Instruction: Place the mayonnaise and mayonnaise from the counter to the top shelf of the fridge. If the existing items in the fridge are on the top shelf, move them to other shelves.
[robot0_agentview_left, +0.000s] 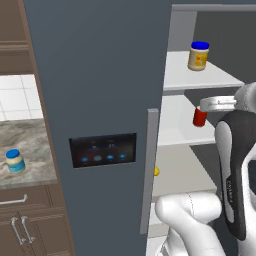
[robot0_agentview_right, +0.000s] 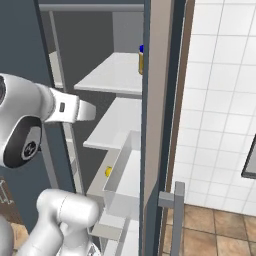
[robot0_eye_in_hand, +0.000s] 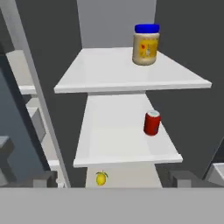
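**Hand view looks into the open fridge, one jar already up top**

Hand view gives the cleanest look: the cream-yellow mayonnaise jar (robot0_eye_in_hand: 145, 44) stands upright on the top shelf (robot0_eye_in_hand: 113, 76), toward its back right. One board down, the red can (robot0_eye_in_hand: 152, 123) stands on the second shelf (robot0_eye_in_hand: 113, 140), near its right edge. Lower still, the tiny yellow lemon (robot0_eye_in_hand: 101, 178) sits on a third level. The gripper (robot0_eye_in_hand: 111, 179) hangs well back from all of it, its two dark fingertips (robot0_eye_in_hand: 43, 179) spread wide at the bottom corners, nothing between them.

Left base view adds what the hand camera misses: the second, whitish mayonnaise jar (robot0_agentview_left: 15, 161) stands on the marbled counter (robot0_agentview_left: 30, 145), far left, beyond the dark fridge (robot0_agentview_left: 100, 100) door with its blue-lit panel (robot0_agentview_left: 103, 150) and grey handle (robot0_agentview_left: 151, 170). The same view catches the yellow jar, the can and a sliver of the lemon past the handle.

Right base view comes from the other side. A brown panel (robot0_agentview_right: 160, 100) hides most of the yellow jar, leaving just an edge, and a white tiled wall (robot0_agentview_right: 220, 100) fills the right.
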